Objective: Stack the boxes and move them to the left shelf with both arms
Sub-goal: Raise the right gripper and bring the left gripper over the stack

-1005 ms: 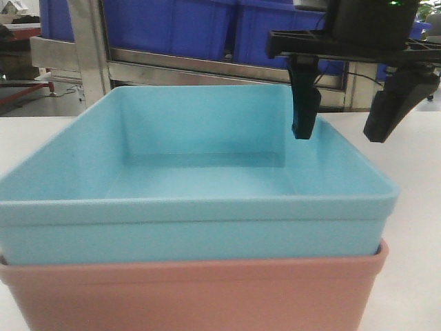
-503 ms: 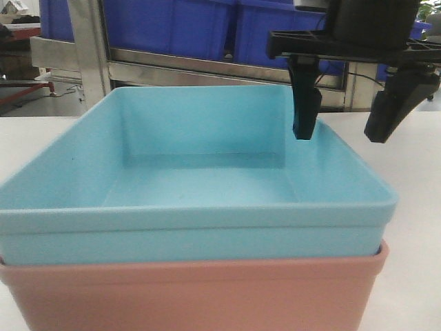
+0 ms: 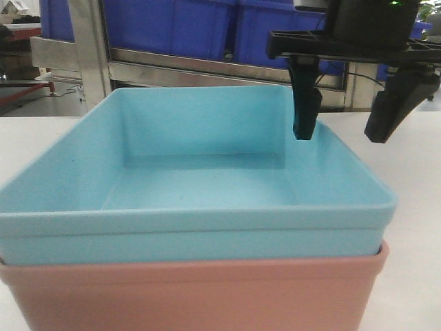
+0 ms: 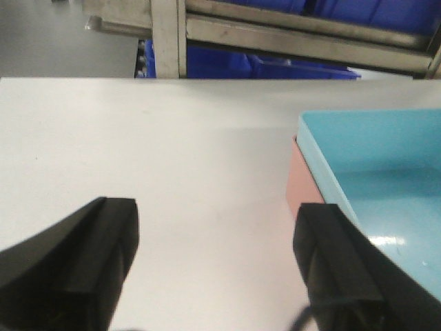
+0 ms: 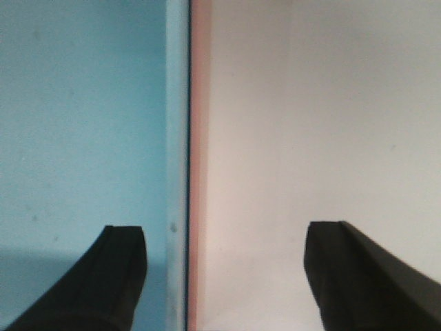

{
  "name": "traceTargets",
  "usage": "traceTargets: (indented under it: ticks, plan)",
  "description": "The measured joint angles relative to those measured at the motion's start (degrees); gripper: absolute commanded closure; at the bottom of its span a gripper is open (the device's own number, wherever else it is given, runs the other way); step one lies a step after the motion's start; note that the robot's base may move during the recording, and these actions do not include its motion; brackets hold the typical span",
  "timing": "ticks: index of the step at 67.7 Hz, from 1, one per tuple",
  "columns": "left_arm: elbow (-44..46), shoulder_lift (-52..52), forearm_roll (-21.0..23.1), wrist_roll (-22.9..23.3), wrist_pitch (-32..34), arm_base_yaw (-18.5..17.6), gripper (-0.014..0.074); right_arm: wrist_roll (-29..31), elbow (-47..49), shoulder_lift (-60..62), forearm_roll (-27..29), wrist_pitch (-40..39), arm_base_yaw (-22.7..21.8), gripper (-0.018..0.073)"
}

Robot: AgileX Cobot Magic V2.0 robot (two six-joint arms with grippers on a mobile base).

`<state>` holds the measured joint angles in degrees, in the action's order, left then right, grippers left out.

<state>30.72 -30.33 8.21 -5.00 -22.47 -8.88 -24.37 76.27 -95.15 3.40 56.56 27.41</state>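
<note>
Light blue box (image 3: 200,179) nested in salmon pink box (image 3: 193,289); I held right tool (image 3: 340,136) spread astride their rim, left tool (image 4: 213,269) apart alongside, for a two-sided lift.

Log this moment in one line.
stack: blue tub in pink tub | right pincer open, straddling right rim | left pincer open, near left rim

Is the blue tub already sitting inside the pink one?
Yes, nested: the blue tub sits down in the pink tub, top band showing.
</note>
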Motion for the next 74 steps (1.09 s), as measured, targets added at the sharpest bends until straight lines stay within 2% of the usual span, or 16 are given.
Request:
traceTargets:
  ticks: [7, 16, 22, 30, 37, 42, 53, 61, 74]
  plan:
    - [5.62, -4.27, 1.88, -0.1, -6.19, 0.0, 0.0213, 0.0, 0.0, 0.0, 0.0, 0.0, 0.0, -0.0001]
    - [11.59, -10.5, 6.85, -0.1, -13.43, 0.0, 0.0213, 0.0, 0.0, 0.0, 0.0, 0.0, 0.0, -0.0001]
    - [15.12, -14.9, 9.96, -0.22, -16.66, 0.0, 0.0213, 0.0, 0.0, 0.0, 0.0, 0.1, 0.0, -0.0001]
    - [19.14, -20.2, 11.89, -0.73, -20.06, 0.0, 0.0213, 0.0, 0.0, 0.0, 0.0, 0.1, 0.0, -0.0001]
    - [22.18, -23.88, 12.9, -1.66, -21.04, -0.31, 0.0213, 0.0, 0.0, 0.0, 0.0, 0.1, 0.0, -0.0001]
    - [24.26, -26.25, 13.13, -1.77, -21.27, -2.02, 0.0213, 0.0, 0.0, 0.0, 0.0, 0.1, 0.0, -0.0001]
    - [27.14, -31.44, 13.58, -1.77, -20.67, -9.01, 0.0213, 0.0, 0.0, 0.0, 0.0, 0.1, 0.0, -0.0001]
    - [28.42, -35.64, 13.8, -0.36, -18.73, -12.26, 0.0213, 0.0, 0.0, 0.0, 0.0, 0.1, 0.0, -0.0001]
    - [31.23, -42.56, 13.12, 0.89, -17.97, -12.69, 0.0213, 0.0, 0.0, 0.0, 0.0, 0.1, 0.0, -0.0001]
